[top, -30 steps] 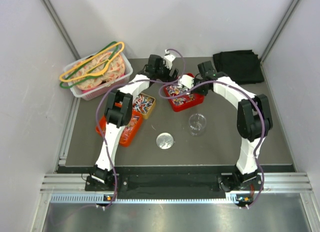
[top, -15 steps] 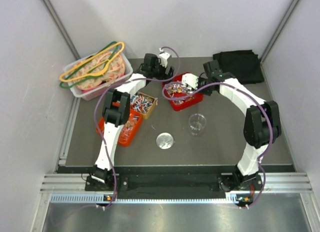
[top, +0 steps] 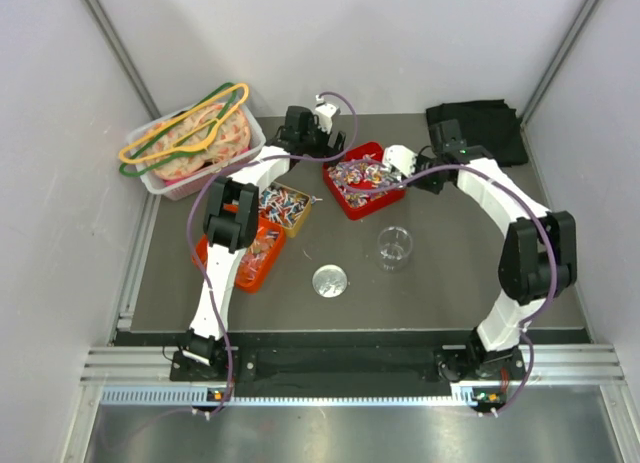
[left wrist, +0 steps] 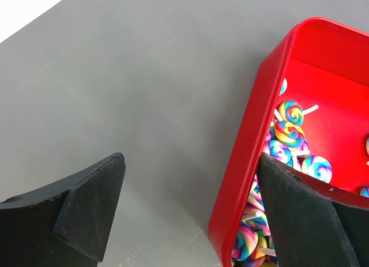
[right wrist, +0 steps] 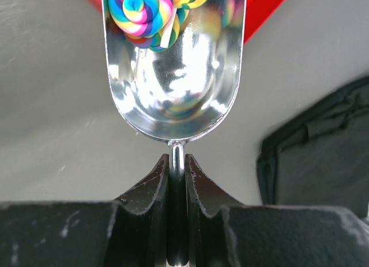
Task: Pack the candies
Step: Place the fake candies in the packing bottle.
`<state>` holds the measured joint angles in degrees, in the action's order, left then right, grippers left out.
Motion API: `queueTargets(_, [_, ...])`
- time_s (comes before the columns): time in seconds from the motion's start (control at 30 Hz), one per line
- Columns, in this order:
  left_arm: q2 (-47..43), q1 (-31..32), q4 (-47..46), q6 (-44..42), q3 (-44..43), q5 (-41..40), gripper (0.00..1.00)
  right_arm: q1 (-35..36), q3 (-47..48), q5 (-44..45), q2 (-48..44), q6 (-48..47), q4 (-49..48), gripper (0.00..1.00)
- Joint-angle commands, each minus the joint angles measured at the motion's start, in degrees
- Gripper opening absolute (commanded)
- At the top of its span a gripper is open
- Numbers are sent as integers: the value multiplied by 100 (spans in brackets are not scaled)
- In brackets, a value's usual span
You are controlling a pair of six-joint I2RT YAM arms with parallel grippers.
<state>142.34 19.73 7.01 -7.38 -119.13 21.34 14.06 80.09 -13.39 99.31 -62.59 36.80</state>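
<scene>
Scooping step: scoop (right wrist: 173, 88) loaded at the edge of red tray (left wrist: 248, 163).
Left gripper (left wrist: 190, 163) jaws wide apart either side of tray rim, holding nothing; candies (left wrist: 291, 134) heaped inside. Right gripper (right wrist: 177, 163) clamped on scoop handle, few candies aboard. Next, likely: carry level to clear cup (top: 394, 246), tip.

The left claw (left wrist: 190, 160) gapes wide — the right claw (right wrist: 177, 160) pinches the scoop (right wrist: 173, 76) by its thin handle.

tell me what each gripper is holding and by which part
The right gripper is shut on the metal scoop, pinching its thin handle just behind the bowl, which carries a few candies. The left gripper is open and holds nothing.
</scene>
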Motion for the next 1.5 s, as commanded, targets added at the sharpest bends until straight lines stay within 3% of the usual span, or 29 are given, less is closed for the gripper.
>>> queueTargets(0.0, [-611, -48, -121, -36, 30, -51, 99, 8, 33, -208, -746, -280, 581, 0])
queueTargets(0.43, [-1085, -21, 187, -730, 707, -623, 99, 0, -547, 73, -2143, -403, 1663, 0])
queueTargets(0.93, [-1411, -48, 275, -589, 997, -745, 99, 87, -1224, 521, -3066, -834, 2666, 0])
queueTargets(1.13, [-1455, -39, 284, -598, 1050, -798, 99, 377, -1470, 1074, -3233, -782, 2719, 0])
queueTargets(1.47, [-1595, -30, 249, -537, 1138, -772, 99, 703, -1110, 1831, -2909, -816, 2684, 0])
